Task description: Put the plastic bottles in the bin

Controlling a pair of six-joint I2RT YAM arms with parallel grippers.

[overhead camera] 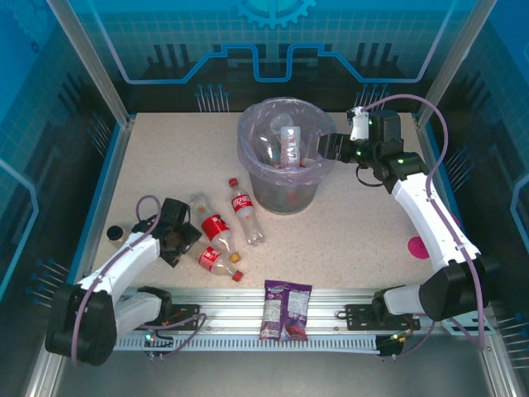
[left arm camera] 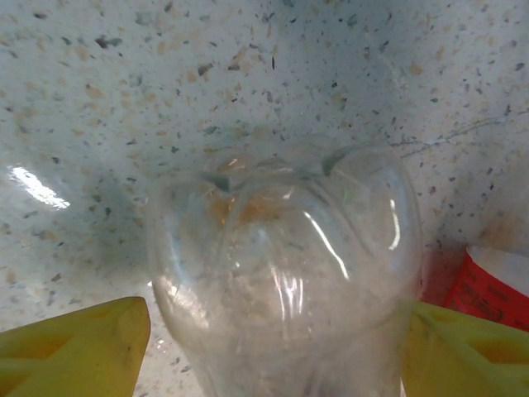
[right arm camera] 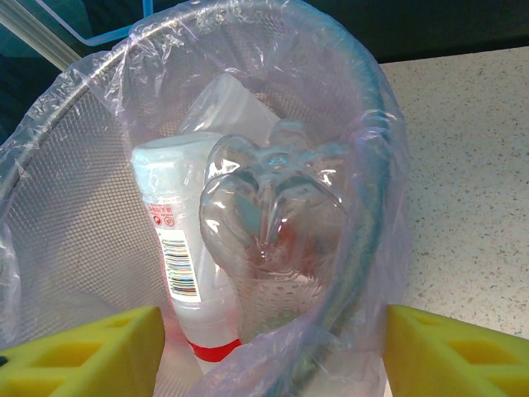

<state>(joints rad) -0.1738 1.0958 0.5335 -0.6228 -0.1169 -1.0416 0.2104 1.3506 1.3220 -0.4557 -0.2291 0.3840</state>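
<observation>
Now, treat this as the grasp on one of the plastic bottles (overhead camera: pixel 245 211) lying loose on the table (left arm camera: pixel 165 83). See the left gripper (left arm camera: pixel 277 327) astride a clear bottle (left arm camera: pixel 281 248) on its side, base pointing away from the palm, a yellow pad (left arm camera: pixel 78 347) at either flank. Call the jaws spread to about the bottle's width, pads at or just off the plastic; cannot tell whether pinching yet. Close gently and evenly, judging thin empty plastic likely to buckle or squirt forward under a hard squeeze. Centre the belly between the pads first, then lift straight up before swinging. Mind the red-labelled bottle (left arm camera: pixel 488 294) just outside the right-hand pad, near enough to be nudged. Find the bin (overhead camera: pixel 281 194) well ahead and to the right of this hand. Note the right gripper (right arm camera: pixel 273 322) at its rim, fingers spread and pinching nothing, facing a see-through bottle (right arm camera: pixel 273 215) and a white-labelled one (right arm camera: pixel 178 248) inside the lilac bag (right arm camera: pixel 74 107). Expect little hold from the tabletop: pale, speckled, glossy enough for a glare patch, so allow for rolling. Reckon with blue translucent walls (overhead camera: pixel 50 99) closing in the cell, and leave the purple snack packet (overhead camera: pixel 285 310), back toward the bases and right of this hand, alone.
</observation>
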